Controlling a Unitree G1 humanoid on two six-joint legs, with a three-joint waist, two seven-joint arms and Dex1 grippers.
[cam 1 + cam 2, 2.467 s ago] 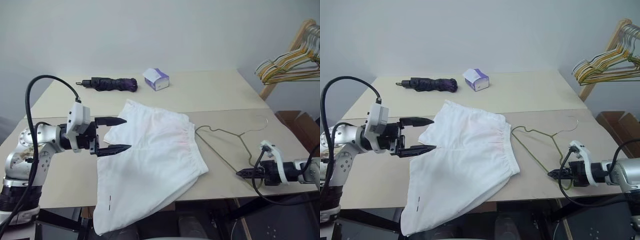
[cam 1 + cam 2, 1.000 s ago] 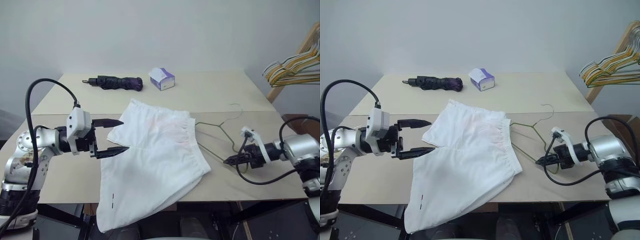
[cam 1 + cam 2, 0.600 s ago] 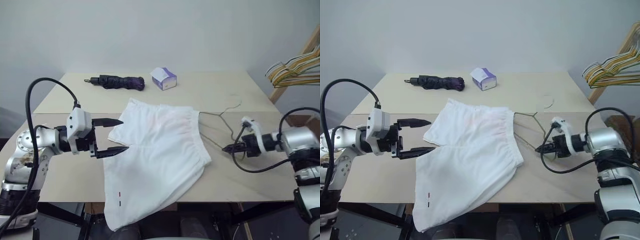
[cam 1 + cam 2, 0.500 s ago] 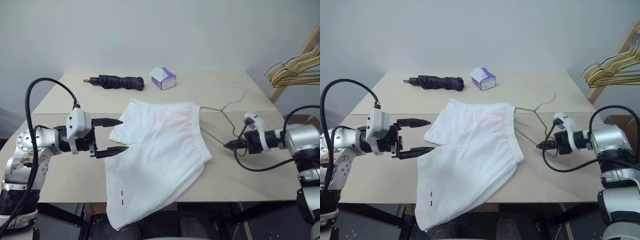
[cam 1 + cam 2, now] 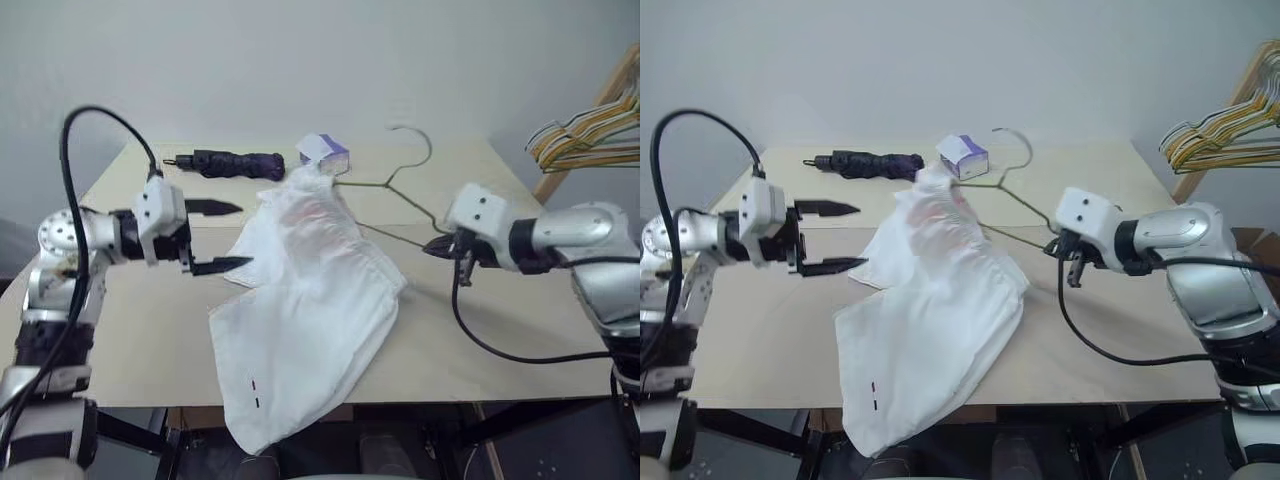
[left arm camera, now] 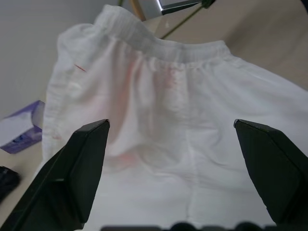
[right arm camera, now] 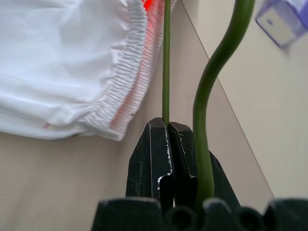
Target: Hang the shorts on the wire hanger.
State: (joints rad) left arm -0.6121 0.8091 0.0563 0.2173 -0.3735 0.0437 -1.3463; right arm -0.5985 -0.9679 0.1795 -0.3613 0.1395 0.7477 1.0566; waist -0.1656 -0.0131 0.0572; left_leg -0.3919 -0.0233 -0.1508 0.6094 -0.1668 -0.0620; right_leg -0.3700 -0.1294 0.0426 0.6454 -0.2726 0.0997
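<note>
Two grippers: left gripper point(image 5: 214, 236) spread apart, mid-left; right gripper point(image 5: 432, 247) clamped on the wire hanger point(image 5: 385, 188).
Shorts point(image 5: 310, 290): centre frame, waistband lifted on hanger, legs draped over table point(image 5: 480, 340) edge.

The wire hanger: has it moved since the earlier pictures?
Yes. The wire hanger has risen off the table, its hook now up near the tissue box, dragging the shorts' waistband upward.

Soft, even light is filling the scene, casting only faint shadows on the desk point(image 5: 500, 340). The shorts point(image 5: 310, 290) are glowing bright, nearly washing out. In the right wrist view the wire hanger point(image 7: 166, 57) is blurring close up, while the background is fairly sharp.
</note>
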